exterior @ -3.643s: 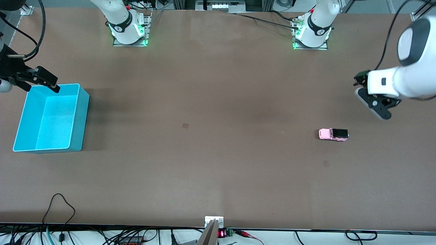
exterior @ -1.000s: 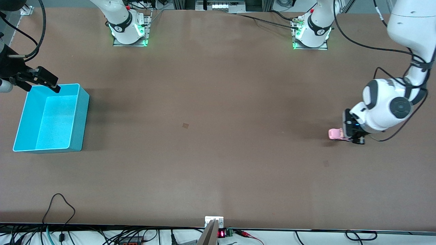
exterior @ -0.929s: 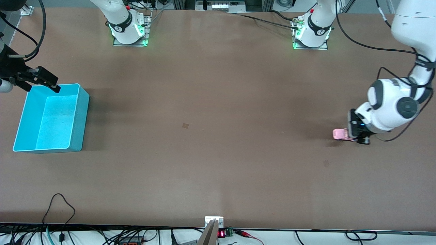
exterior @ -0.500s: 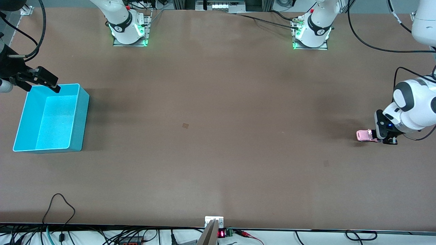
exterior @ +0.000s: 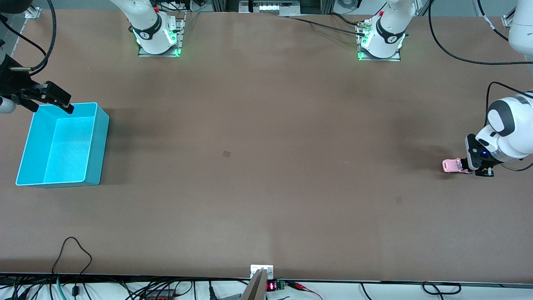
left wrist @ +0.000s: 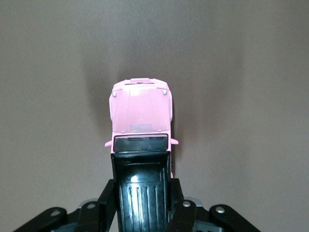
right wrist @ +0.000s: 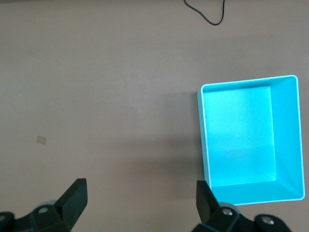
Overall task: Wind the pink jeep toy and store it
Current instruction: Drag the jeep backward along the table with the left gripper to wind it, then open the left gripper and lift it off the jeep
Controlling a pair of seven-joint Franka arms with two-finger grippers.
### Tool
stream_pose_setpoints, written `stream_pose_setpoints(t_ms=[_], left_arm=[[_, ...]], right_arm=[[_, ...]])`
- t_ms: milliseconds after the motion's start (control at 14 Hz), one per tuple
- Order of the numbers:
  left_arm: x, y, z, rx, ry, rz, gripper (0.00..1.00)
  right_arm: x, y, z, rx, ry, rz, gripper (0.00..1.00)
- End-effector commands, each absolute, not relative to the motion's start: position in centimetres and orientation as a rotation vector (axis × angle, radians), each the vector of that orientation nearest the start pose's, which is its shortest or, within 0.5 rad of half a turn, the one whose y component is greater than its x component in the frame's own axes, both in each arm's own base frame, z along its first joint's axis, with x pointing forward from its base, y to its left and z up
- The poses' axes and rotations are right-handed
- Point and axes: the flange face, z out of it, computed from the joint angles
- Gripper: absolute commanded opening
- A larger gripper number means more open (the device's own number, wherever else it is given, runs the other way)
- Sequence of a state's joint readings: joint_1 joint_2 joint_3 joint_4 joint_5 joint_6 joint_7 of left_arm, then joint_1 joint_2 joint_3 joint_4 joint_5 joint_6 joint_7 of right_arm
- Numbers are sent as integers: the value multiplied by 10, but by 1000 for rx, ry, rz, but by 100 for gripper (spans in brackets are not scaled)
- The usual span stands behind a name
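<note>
The table (exterior: 266,125) carries only two items, placed well apart: the bin (exterior: 98,141) at the right arm's end and the jeep (exterior: 452,166) at the left arm's end.

Change since the earlier views: 3.6 s ago the jeep stood free on the table with the left tool raised above and to one side of it. By 1.0 s ago the tool had come down onto the jeep's rear. From then to now the jeep has travelled tail-first toward the left arm's end of the table, with its wheels apparently kept on the surface. In my judgement this is the winding stroke of a pull-back motor, so the first half of the task is in progress and storage has not begun. The bin has not moved.

Left tool (left wrist: 142,193): fingers closed against both sides of the jeep's black rear roof; the pink hood points away from the wrist.

Right tool (right wrist: 140,200): fingers spread wide, holding nothing, over the bin corner farthest from the front camera; this arm waits.

Not visible: the left fingertips and the jeep's rear, covered by the wrist in the front view; the wheels in the left wrist view, so table contact cannot be confirmed; the left arm's upper links, cut off at the frame edge.
</note>
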State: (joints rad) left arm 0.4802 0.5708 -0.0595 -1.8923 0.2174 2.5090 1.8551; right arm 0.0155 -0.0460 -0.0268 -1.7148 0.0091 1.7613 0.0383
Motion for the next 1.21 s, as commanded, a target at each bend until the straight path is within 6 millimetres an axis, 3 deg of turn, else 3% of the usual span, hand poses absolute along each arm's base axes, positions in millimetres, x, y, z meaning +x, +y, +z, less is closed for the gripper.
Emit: stream_pose_setpoints(t_ms=[0, 71, 143, 214, 286, 429, 643, 714, 857, 1143], left_arm=[[567, 274, 156, -2137, 2259, 171, 18], [568, 273, 156, -2134, 2262, 173, 23], [570, 270, 158, -2127, 2267, 172, 41], [574, 265, 162, -2113, 2278, 166, 80], [576, 261, 165, -2096, 2290, 164, 100], [584, 244, 181, -2070, 2326, 164, 100], [593, 241, 217, -2094, 2314, 179, 100], [599, 225, 225, -2095, 2339, 176, 100], [603, 219, 249, -2177, 2293, 216, 100], [617, 169, 301, -2409, 2130, 310, 100]], right_arm=[[551, -5, 601, -3121, 68, -146, 100], [551, -5, 601, -3121, 68, -146, 100], [551, -5, 601, -3121, 68, -146, 100], [551, -5, 601, -3121, 68, -146, 100], [551, -5, 601, -3121, 68, -146, 100], [551, -5, 601, -3121, 68, -146, 100], [551, -5, 601, -3121, 68, -146, 100], [551, -5, 601, -3121, 68, -146, 100], [551, -5, 601, -3121, 68, -146, 100], [551, -6, 601, -3121, 70, -146, 100]])
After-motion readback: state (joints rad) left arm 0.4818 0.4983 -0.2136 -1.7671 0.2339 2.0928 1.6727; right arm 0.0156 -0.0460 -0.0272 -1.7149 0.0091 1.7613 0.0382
